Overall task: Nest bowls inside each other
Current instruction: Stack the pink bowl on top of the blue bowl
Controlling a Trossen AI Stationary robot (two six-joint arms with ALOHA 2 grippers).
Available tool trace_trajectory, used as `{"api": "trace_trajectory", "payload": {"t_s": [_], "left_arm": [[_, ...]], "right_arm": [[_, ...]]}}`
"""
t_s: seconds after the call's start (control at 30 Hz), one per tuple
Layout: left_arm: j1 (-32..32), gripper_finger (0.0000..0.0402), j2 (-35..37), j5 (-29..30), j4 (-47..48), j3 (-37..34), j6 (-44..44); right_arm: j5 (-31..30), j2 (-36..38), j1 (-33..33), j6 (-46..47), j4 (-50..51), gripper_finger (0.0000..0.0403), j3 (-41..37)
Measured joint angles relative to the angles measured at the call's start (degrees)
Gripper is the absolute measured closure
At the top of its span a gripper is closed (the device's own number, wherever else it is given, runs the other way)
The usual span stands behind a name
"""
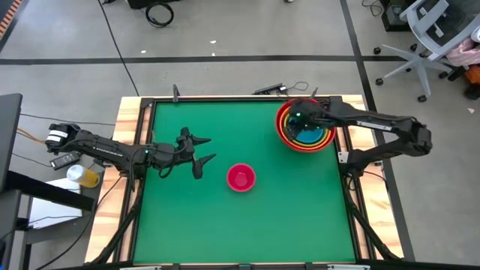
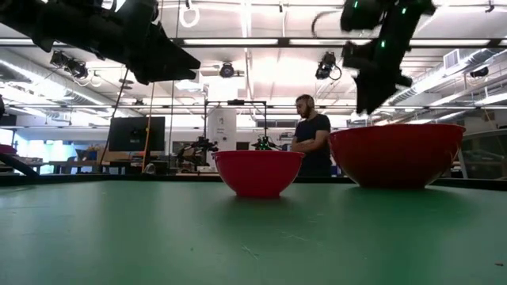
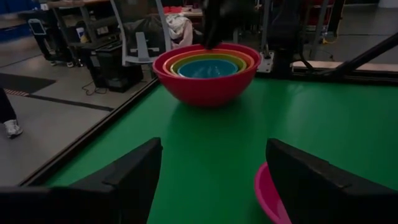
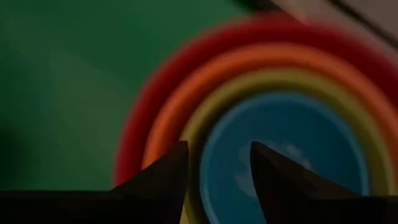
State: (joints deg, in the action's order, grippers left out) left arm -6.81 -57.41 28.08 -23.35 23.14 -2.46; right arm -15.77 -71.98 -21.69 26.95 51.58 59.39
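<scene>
At the table's far right stands a red bowl (image 1: 280, 129) holding an orange bowl (image 3: 173, 60), a yellow-green bowl (image 3: 186, 62) and a light blue bowl (image 3: 208, 68), nested and resting upright. A small magenta-pink bowl (image 1: 241, 178) sits alone on its base at the table's middle. My right gripper (image 4: 219, 177) hangs above the nest, pointing steeply down, open with nothing between its fingers, and clear of the rims in the low view. My left gripper (image 1: 201, 154) hovers open over the table's left half, pointing toward the pink bowl (image 3: 268, 199) and the nest.
The green mat (image 1: 225, 225) is bordered by a black frame (image 1: 135, 150). A person (image 2: 310, 142) stands beyond the far edge. Office chairs (image 1: 431, 37) and cables lie on the floor behind the table.
</scene>
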Motion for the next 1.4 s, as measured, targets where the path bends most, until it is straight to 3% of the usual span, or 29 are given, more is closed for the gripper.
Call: {"api": "trace_trajectory", "payload": {"t_s": [0.07,0.23,0.47,0.6,0.77,0.93,1.03,1.2,1.4], "left_arm": [[0.00,0.0111,0.02,0.00,-0.04,0.00,0.10],[0.00,0.0111,0.04,0.00,0.38,0.00,0.37],[-0.07,0.0111,0.04,-0.49,2.63,0.00,1.58],[-0.17,0.0111,0.04,-1.18,2.99,0.00,-0.33],[0.03,0.0111,0.04,-1.30,3.70,0.00,-0.74],[1.29,0.0111,0.04,-1.36,3.91,0.00,-1.00],[3.22,0.0111,-2.07,-5.05,2.47,0.00,-3.83],[5.16,0.0111,-11.93,-8.82,-3.28,0.00,-9.96],[5.16,0.0111,-22.82,-13.88,-6.16,4.36,-14.74]], "right_arm": [[1.20,2.21,0.85,-1.71,-1.92,0.0228,0.88],[10.90,6.61,5.84,-4.24,-9.98,0.0229,-0.45],[10.68,7.08,20.18,-4.43,-37.70,0.0229,-10.03],[5.88,3.65,25.27,-2.39,-51.78,0.0229,-14.23],[-1.03,-2.73,26.54,0.06,-53.06,0.0229,-14.90],[-1.11,-11.51,25.37,-2.15,-53.27,0.0229,-13.87],[-2.46,-14.86,24.62,-3.84,-53.16,0.0229,-13.29],[-8.90,-14.13,23.43,-8.50,-54.37,0.0229,-12.87],[-10.08,-10.04,21.62,-10.61,-54.03,0.0229,-12.82]]}}
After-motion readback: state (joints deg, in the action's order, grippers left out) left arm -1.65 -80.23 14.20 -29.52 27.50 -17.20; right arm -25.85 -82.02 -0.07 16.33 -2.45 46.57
